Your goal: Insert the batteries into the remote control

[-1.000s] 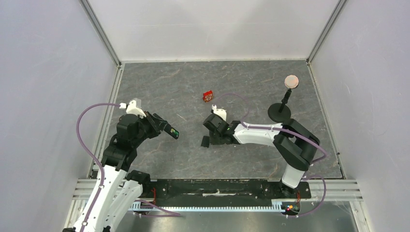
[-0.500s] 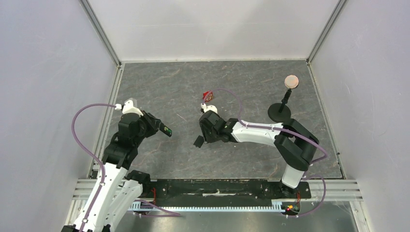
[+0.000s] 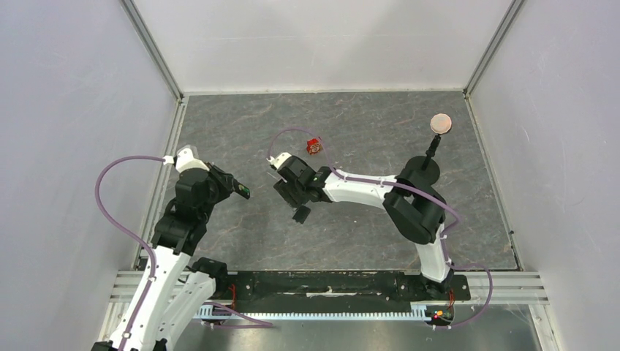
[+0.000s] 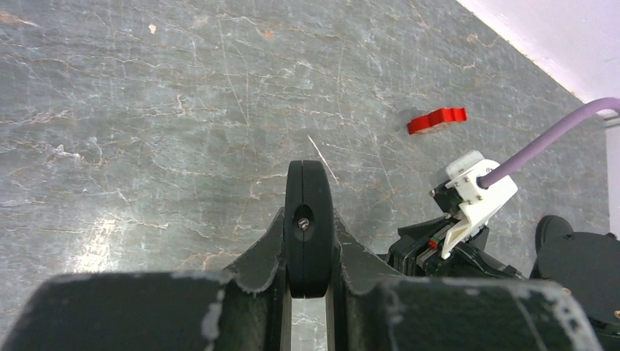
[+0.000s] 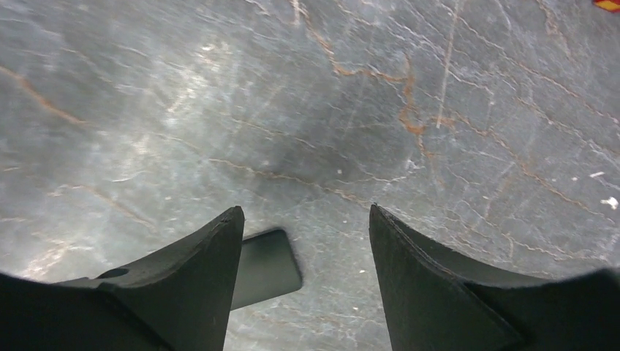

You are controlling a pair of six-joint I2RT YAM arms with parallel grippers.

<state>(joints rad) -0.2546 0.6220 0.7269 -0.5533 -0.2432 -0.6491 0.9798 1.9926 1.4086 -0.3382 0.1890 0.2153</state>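
Black remote control [image 4: 308, 208], left gripper [image 4: 308, 238] clamped

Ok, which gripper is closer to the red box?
Right. The right gripper hangs just near-side of the red box; the left gripper, holding the remote control, is farther to its left.

Grey table [image 3: 351, 234]: red box [image 3: 314, 145], black stand [image 3: 424, 171].

White-and-black left arm [image 3: 157, 281] and right arm [image 3: 358, 189]
Purple cables [image 4: 545, 145] looped off both; the left gripper [image 4: 307, 241] had black fingers [image 4: 146, 314], edges chipped pale.
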